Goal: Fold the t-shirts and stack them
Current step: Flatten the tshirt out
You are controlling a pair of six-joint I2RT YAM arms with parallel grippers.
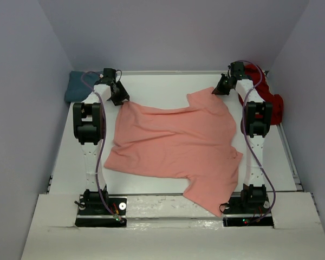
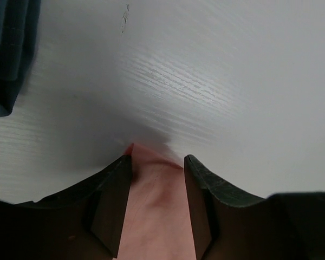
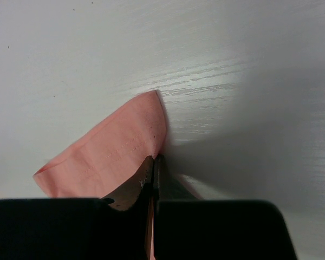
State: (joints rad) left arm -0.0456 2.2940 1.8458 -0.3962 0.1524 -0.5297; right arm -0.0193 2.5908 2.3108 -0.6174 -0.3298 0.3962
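Quick note from the remote seat. The salmon-pink t-shirt (image 1: 173, 141) lies spread across the middle of the tabletop (image 1: 162, 86). It's mostly flat with a few ripples, and one sleeve reaches toward the near edge by the right arm's base.

It's thin cotton, so I reckon it's light and totally floppy. It'll drape from wherever I pinch it, and it'll bunch up if I drag it instead of lifting. It's not fragile or slick, but a shallow pinch on a single layer could slip out. The far corners look like the best places to grab, one per arm, so the cloth hangs evenly between them.

Both arms are stretched to the far side, wrists tipped down at the surface. The left end effector (image 2: 158, 160) sits at the shirt's far-left corner. Its jaws are apart with the pink corner lying between them, not pinched as far as I can see. The right end effector (image 3: 153, 160) is at the far-right sleeve, jaws together and clamped on a fold of the pink cloth.

The teal t-shirt (image 1: 76, 86) is folded in the far-left corner. The dark red t-shirt (image 1: 268, 97) is heaped at far right, behind the right arm.
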